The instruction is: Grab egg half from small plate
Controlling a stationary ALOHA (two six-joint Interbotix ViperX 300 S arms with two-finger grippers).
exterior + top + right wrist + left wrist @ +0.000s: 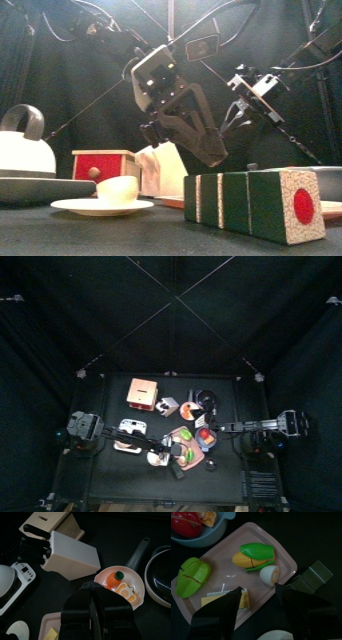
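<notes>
Black table under small plate

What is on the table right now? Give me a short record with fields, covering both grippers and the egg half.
egg half: sits on the small plate, untouched
left gripper: open wide, empty, over the pink tray
right gripper: shut, empty, near a pink pan with a carrot
pink tray contents: corn, green vegetable, a second egg half
front left: kettle
front right: green, white and red block
</notes>
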